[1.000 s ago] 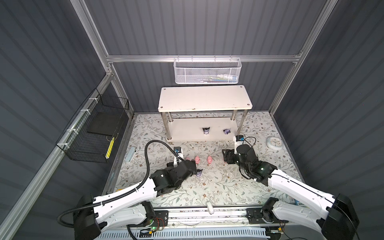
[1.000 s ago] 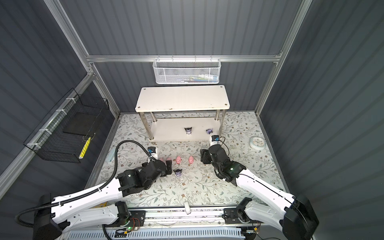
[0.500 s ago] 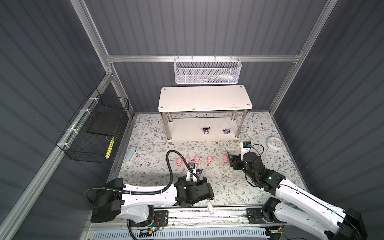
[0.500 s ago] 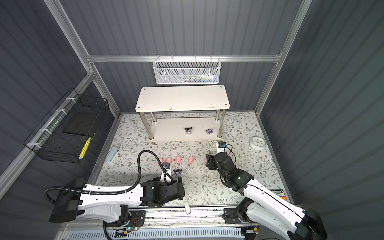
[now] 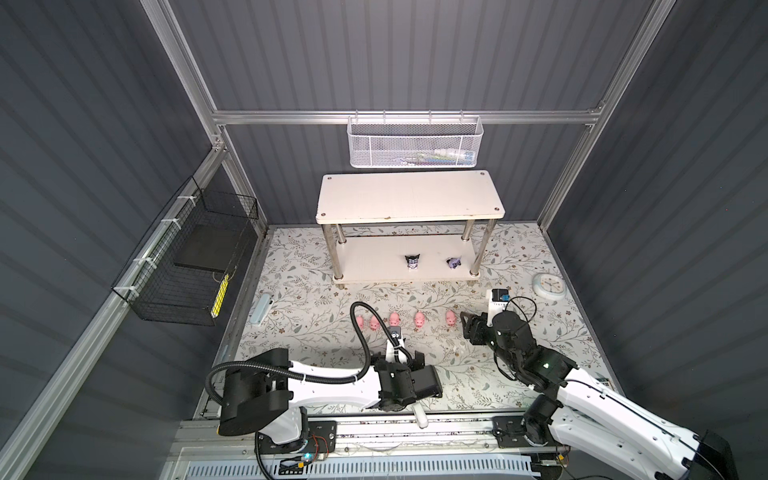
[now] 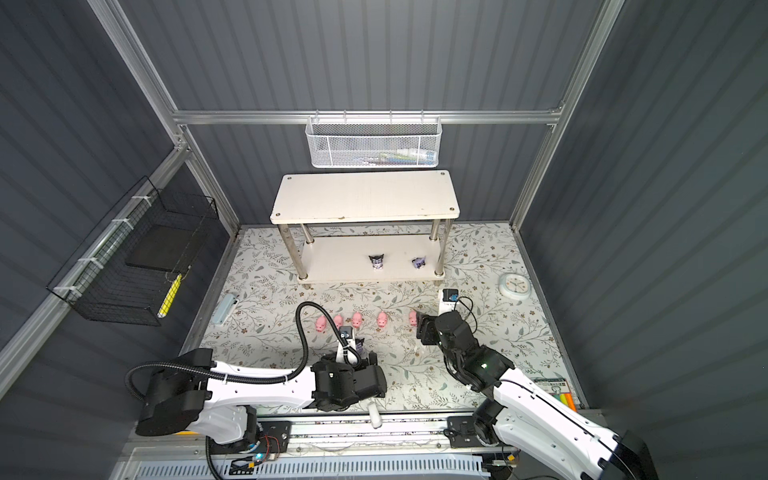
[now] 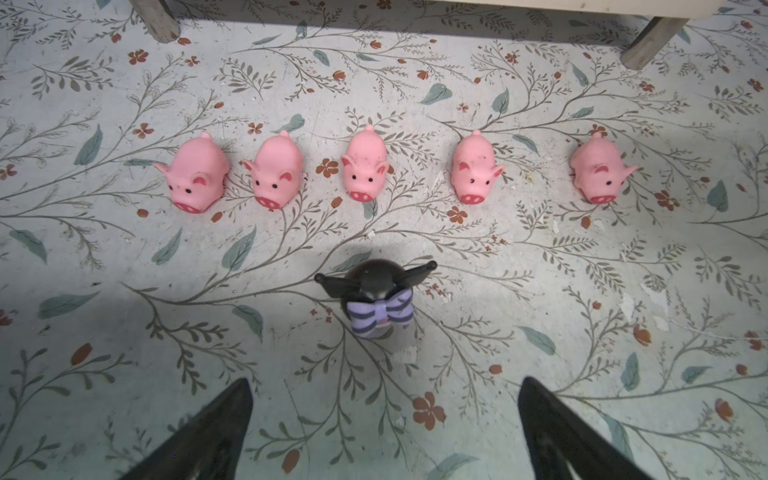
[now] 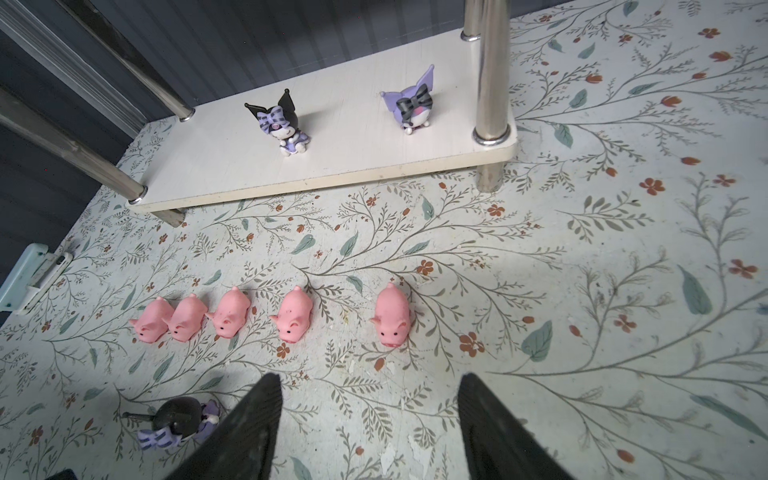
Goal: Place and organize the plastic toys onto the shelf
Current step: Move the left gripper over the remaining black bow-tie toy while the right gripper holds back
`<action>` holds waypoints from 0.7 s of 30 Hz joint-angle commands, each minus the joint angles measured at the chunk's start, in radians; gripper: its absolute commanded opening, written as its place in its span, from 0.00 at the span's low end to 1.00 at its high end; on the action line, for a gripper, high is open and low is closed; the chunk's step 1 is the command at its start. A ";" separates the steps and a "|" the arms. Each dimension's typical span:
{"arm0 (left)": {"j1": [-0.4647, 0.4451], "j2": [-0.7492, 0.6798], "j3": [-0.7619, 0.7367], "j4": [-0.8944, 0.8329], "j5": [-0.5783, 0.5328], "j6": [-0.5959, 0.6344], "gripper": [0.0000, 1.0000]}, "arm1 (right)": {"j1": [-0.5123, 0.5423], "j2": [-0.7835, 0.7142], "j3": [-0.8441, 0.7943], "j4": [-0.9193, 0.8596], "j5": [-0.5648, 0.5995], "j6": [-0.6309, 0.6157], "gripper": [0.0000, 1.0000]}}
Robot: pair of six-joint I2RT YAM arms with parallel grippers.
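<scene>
Five pink pigs stand in a row on the floral mat, from the left one [image 5: 360, 322] to the right one [image 5: 450, 318]; the left wrist view shows the same row [image 7: 365, 166]. A black-and-purple figure [image 7: 376, 297] stands on the mat in front of the row. My left gripper [image 7: 384, 380] is open just short of that figure, with nothing between the fingers. My right gripper [image 8: 370, 376] is open and empty, close to the rightmost pig [image 8: 390, 313]. Two more figures [image 5: 412, 262] [image 5: 454, 262] stand on the lower board of the shelf [image 5: 409, 199].
A white mesh basket [image 5: 415, 143] hangs on the back rail above the shelf. A black wire basket [image 5: 191, 257] hangs on the left wall. A round white clock [image 5: 548, 286] lies at the mat's right edge, a pale blue case [image 5: 262, 307] at its left.
My left arm has pulled back from the pig row toward the front edge. The right gripper has backed off to the row's right end. All five pigs now show.
</scene>
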State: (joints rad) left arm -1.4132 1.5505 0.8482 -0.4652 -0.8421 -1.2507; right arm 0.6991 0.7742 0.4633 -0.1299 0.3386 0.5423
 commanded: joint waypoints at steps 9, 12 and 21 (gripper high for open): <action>0.025 0.085 0.006 0.042 -0.028 -0.048 1.00 | -0.003 0.000 -0.011 -0.004 0.026 -0.009 0.70; 0.039 0.095 -0.008 0.088 -0.019 -0.017 1.00 | -0.006 0.006 -0.011 0.000 0.024 -0.009 0.70; 0.072 0.156 0.018 0.086 -0.003 -0.018 0.99 | -0.019 0.028 -0.011 0.018 0.010 -0.018 0.70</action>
State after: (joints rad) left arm -1.3491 1.6852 0.8558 -0.3653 -0.8413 -1.2755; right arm 0.6865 0.7979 0.4629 -0.1268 0.3443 0.5369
